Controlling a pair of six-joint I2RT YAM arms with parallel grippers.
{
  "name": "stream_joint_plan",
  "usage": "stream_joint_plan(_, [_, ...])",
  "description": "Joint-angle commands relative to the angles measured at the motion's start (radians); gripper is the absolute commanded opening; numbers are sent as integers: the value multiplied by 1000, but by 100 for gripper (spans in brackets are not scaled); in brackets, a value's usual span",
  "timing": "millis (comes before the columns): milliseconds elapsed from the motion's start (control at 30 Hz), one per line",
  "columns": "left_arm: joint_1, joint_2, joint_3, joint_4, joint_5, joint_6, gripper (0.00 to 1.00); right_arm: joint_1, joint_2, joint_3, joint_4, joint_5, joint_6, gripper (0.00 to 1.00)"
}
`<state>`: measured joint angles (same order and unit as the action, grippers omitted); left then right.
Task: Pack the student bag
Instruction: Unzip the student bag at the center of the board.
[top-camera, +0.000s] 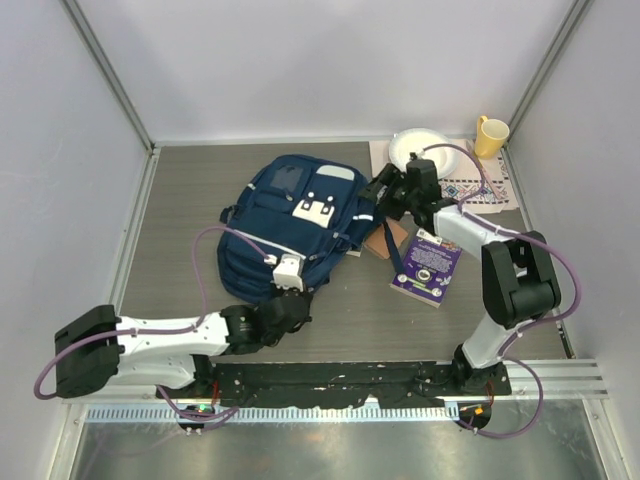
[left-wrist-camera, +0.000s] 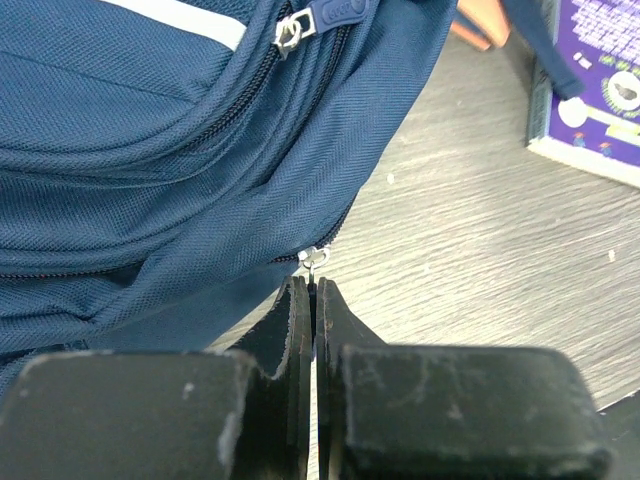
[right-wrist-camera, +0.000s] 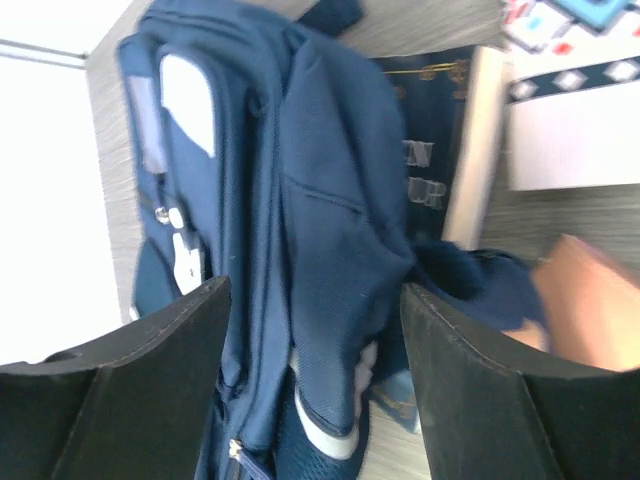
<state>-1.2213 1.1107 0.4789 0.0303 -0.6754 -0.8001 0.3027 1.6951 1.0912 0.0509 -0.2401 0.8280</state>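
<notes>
Tool, left (left-wrist-camera: 314, 290): we see it pressed closed, its tips right at a silver zipper pull (left-wrist-camera: 315, 258); we cannot tell whether the pull is pinched.
Tool, right (right-wrist-camera: 312, 292): spread wide, with navy fabric between its fingers.
Student bag (top-camera: 295, 215): lies flat mid-bench (top-camera: 190, 210), front pockets up, between our two tools.
Purple book (top-camera: 428, 266): on the bench, near the bag's right side.

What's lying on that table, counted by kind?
Backpack: 1
Books: 3 (purple book, brown book, navy book)
Mug: 1
Plate: 1
Patterned mat: 1
Total: 7
</notes>
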Motion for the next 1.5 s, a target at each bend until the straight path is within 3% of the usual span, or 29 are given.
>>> stream_joint_plan(0, [-9,60,61,52,20,16,0,-28,-87,-88,-17,40,-96,76])
stream_joint_plan(100, [-9,116,102,74,31,35,0,-30,-231,-204,-37,111,-116,80])
stream_joint_plan(267, [-9,172,138,147,102,61,0,-8,-423,-408,50,-28,15,80])
stream_joint_plan(400, [-9,201,171,183,135,87,0,80,-466,-513,180,-48,143,73])
stream_joint_plan(567, [-9,210,194,195,183,122,0,193,-417,-511,251,-18,204,70])
stream_joint_plan(700, [-9,199,196,197,197,130,0,233,-361,-528,363,-13,252,58])
stream_joint_plan(867, [-9,164,165,198,204,127,0,242,-318,-528,369,-7,253,21])
stream_joint_plan(900, [-9,156,159,197,197,124,0,242,-318,-527,369,-4,244,6])
stream_joint_plan(933, [-9,150,153,192,191,121,0,242,-321,-525,369,4,241,2])
stream_joint_plan(1267, [-7,22,72,-68,85,-14,0,190,-292,-196,98,87,22,1])
stream_joint_plan(1467, [-9,-29,46,-306,60,-146,0,104,-187,-25,80,30,-6,1])
